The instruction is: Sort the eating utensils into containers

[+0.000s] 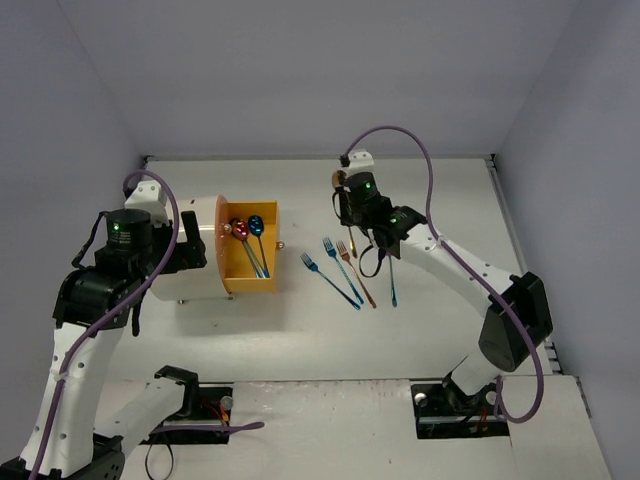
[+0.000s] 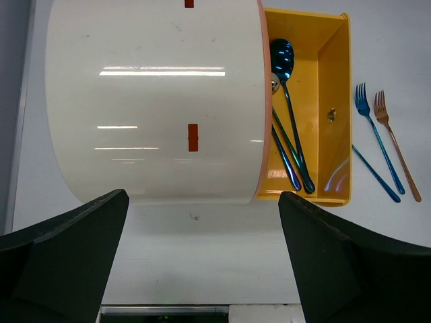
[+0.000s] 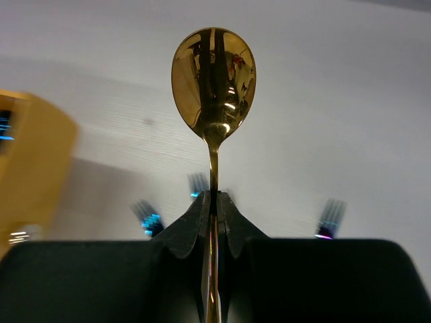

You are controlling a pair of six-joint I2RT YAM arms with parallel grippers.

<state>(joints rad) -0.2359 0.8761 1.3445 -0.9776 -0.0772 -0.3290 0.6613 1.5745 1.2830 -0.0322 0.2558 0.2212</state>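
Between the tightly shut fingers of the right claw (image 3: 214, 202) sits the handle of a gold spoon (image 3: 213, 77). Its bowl juts out ahead of the fingertips, clear of the surface (image 1: 300, 340).

The pinch is on a thin, polished handle with most of the spoon's weight out front. I judge that a quick swing or a jolt could make the spoon pivot or slide out. A release from this height could bounce it off the drawer wall, or leave it lying across the rim rather than inside.

The orange drawer (image 2: 333, 108) stands pulled out, well off to this claw's left. Three forks (image 1: 340, 265) lie on the surface in between, and a further slim dark utensil (image 1: 393, 285) lies just below the claw. A low crossing could scatter them.

The left claw (image 2: 202, 202) hangs wide open and empty over the cream cabinet (image 2: 155, 101), with the drawer to its right. The two arms could crowd each other there.

Inside the drawer lie a blue spoon (image 2: 283, 57), a second spoon (image 1: 240, 230) with a reddish bowl and at least one more utensil, side by side against the cabinet side. The rest of the drawer floor is bare
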